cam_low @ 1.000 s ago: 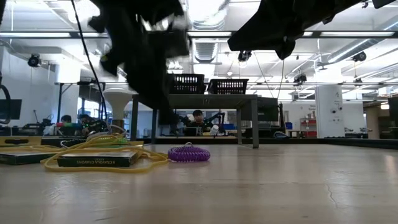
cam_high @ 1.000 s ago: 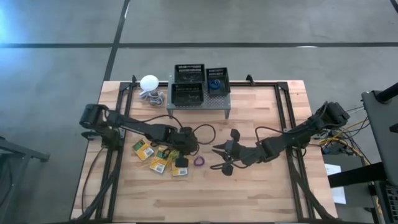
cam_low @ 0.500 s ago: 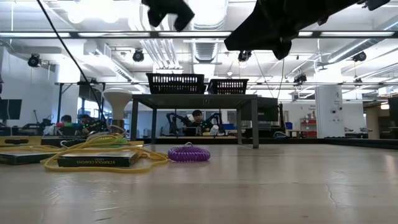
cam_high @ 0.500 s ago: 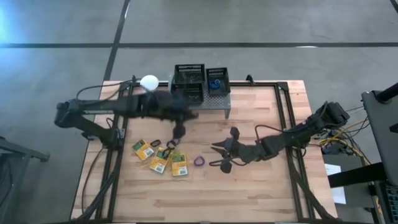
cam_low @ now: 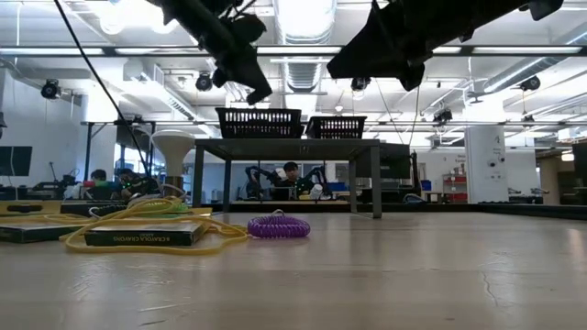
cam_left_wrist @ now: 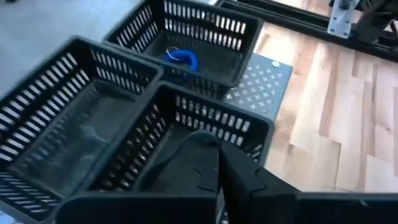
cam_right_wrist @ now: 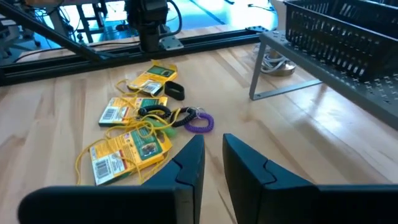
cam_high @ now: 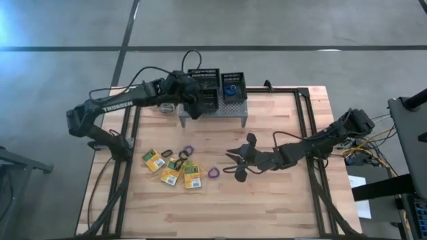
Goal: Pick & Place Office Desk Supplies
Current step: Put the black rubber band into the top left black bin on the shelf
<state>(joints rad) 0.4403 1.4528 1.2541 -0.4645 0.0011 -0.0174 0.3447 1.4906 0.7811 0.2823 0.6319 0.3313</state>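
1. Placement is the step in hand, by my reading: the left gripper [cam_high: 194,107] hangs above the black mesh trays [cam_high: 202,92] on the grey perforated stand [cam_high: 230,110] at the counter's [cam_high: 280,200] far edge.
2. Its fingers look nearly shut in the left wrist view; whether they hold anything I cannot tell.
3. One tray already holds a blue ring [cam_left_wrist: 181,59]. Centre over a tray's opening before letting go, so nothing catches on the mesh rim.
4. Lower into the tray rather than dropping from height; light supplies could bounce out.
5. Remaining supplies lie together on the counter: yellow-and-green flat boxes [cam_high: 174,167], yellow cords [cam_right_wrist: 134,127], a purple ring [cam_high: 213,173] and dark rings [cam_high: 167,153].
6. The right gripper [cam_high: 235,165] hovers just beside the purple ring, fingers close together and empty. Keep both arms well apart.
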